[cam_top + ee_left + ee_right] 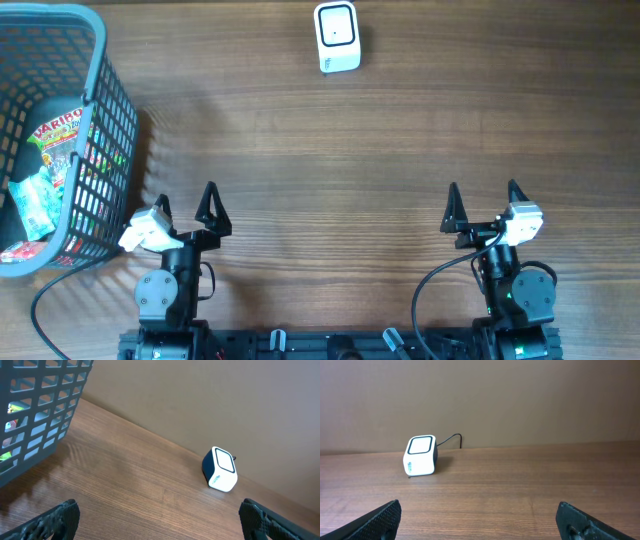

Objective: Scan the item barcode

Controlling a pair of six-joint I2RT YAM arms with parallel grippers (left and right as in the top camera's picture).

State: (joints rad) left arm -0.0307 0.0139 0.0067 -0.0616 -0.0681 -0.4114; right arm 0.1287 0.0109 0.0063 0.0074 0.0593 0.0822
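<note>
The table carried a grey basket along its left edge. The items to scan, a sweets packet among them, lay jumbled inside, just left of my left gripper, the nearer one, with the basket's wall between. The scanner sat mid far edge, unobstructed. My right gripper hung well apart. Both jaws gaped, empty.

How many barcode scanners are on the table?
1. The scanner sits near the far edge of the table, about the middle. The basket at left could hide another.
</note>
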